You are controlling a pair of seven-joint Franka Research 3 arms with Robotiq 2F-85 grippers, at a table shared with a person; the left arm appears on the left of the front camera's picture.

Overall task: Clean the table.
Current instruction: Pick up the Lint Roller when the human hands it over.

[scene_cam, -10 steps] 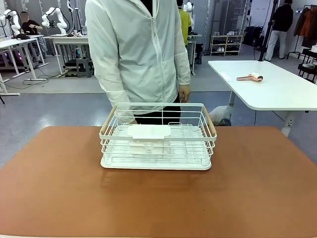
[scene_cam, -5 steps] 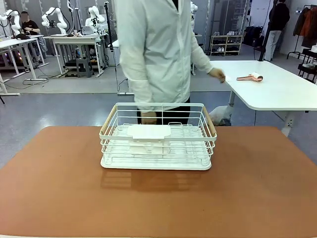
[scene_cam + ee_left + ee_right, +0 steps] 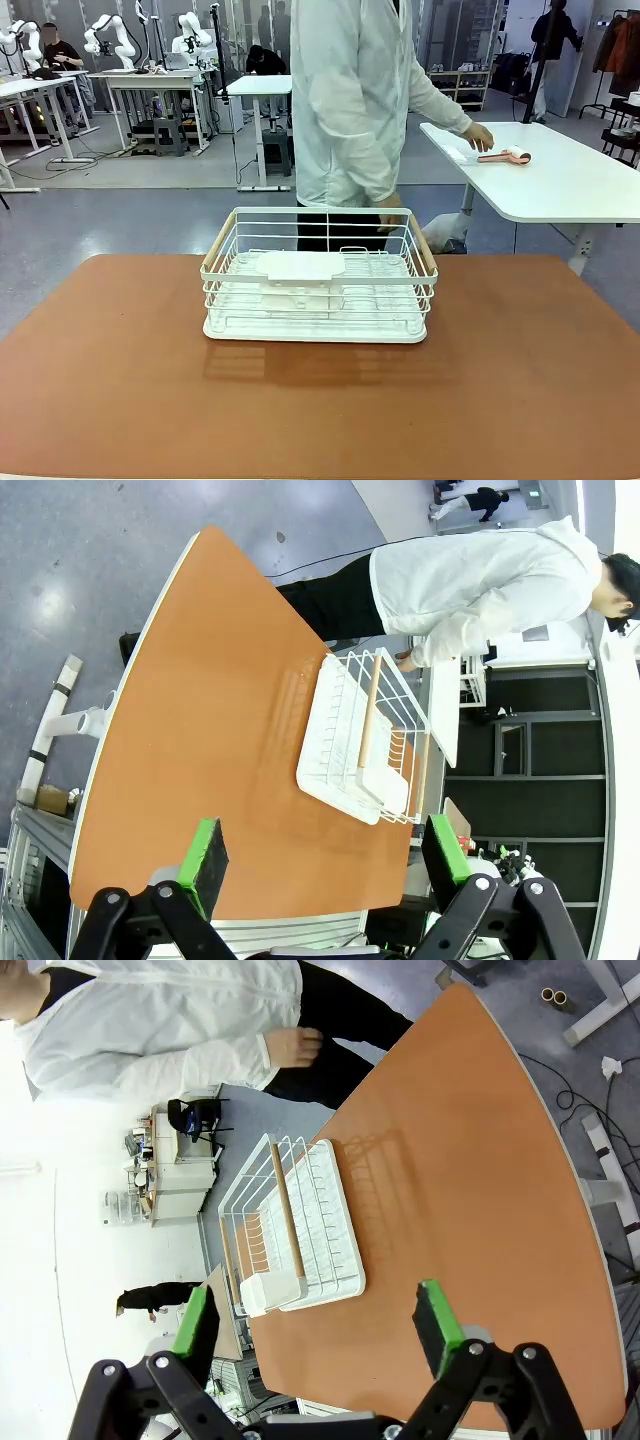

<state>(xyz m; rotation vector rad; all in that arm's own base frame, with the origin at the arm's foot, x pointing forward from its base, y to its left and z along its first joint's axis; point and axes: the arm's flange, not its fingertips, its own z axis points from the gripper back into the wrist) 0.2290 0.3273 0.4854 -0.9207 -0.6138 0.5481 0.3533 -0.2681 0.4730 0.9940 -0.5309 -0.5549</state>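
Person now farther right; table lengthwise left-to-right

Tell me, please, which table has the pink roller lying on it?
The white-topped table at the far right, where the person's hand reaches toward the pink roller; the reddish-brown table in front carries the white wire rack instead.

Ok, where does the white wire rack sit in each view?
Front view: white wire rack at centre, on the table's far half.
Left wrist view: rack right of centre, turned sideways.
Right wrist view: rack left of centre, turned sideways.
Shared landmark: the person in white standing just beyond it.
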